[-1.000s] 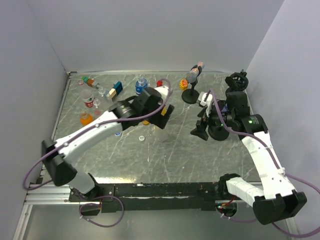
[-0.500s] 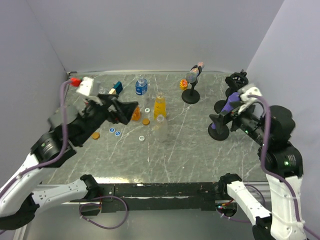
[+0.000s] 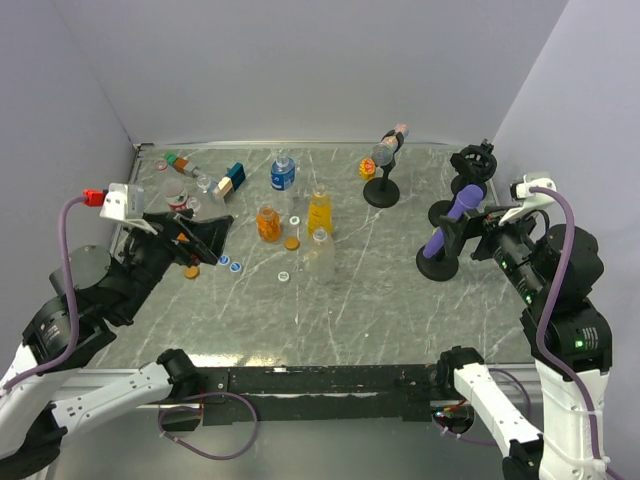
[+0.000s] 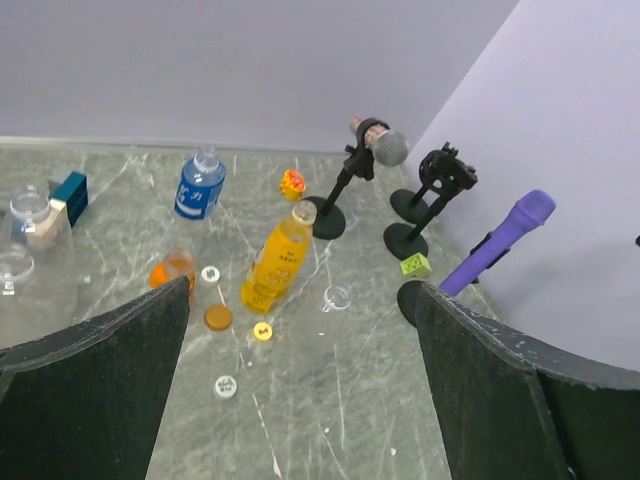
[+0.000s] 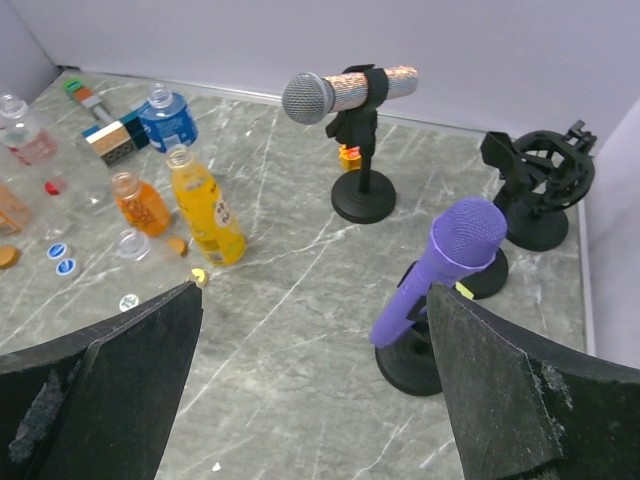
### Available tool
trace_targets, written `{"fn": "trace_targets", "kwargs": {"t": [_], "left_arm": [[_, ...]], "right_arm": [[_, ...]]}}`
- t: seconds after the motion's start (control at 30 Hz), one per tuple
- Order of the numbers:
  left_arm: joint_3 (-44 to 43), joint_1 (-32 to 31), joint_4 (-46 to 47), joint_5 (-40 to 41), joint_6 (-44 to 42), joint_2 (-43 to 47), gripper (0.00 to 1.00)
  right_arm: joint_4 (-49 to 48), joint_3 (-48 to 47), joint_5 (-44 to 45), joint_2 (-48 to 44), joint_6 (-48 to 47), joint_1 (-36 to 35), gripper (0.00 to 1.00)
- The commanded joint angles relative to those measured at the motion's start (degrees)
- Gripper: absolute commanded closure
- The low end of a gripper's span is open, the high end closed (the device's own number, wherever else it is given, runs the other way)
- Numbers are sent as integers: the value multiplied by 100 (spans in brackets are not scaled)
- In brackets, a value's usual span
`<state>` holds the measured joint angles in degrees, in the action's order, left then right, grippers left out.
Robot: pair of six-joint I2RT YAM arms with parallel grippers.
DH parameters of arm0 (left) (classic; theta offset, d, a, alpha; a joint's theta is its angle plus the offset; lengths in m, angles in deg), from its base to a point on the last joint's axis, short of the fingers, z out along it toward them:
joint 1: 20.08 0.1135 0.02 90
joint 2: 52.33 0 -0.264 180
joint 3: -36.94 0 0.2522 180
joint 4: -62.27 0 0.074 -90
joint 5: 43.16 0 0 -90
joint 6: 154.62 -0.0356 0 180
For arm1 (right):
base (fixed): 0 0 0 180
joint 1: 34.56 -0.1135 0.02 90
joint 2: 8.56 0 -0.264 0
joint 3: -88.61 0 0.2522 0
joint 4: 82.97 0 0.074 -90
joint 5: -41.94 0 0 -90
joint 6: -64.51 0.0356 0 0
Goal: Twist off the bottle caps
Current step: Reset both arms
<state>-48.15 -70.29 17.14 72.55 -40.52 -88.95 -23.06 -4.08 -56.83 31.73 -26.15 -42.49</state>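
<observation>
With left fingers and right fingers gaping wide and empty, one should steady the blue-label bottle, twelve o'clock from the orange bottle (capped or not is unclear), while the other twists.

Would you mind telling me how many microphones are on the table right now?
2. The silver-headed microphone is at the far middle of the table, clipped in a black stand; the purple microphone leans tilted at the right side. None appears hidden.

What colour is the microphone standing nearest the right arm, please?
Purple; the microphone shows best in the right wrist view.
</observation>
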Motion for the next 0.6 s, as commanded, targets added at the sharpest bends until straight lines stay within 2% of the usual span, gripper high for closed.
{"fn": "trace_targets", "kwargs": {"t": [0.0, 0.23, 0.57], "left_arm": [[163, 21, -53, 136, 174, 199, 3], [207, 21, -211, 109, 209, 199, 3], [382, 21, -220, 57, 130, 419, 3]], "right_arm": [[-256, 185, 341, -223, 119, 19, 1], [-387, 563, 543, -426, -135, 28, 1], [-370, 572, 508, -355, -91, 80, 1]]}}
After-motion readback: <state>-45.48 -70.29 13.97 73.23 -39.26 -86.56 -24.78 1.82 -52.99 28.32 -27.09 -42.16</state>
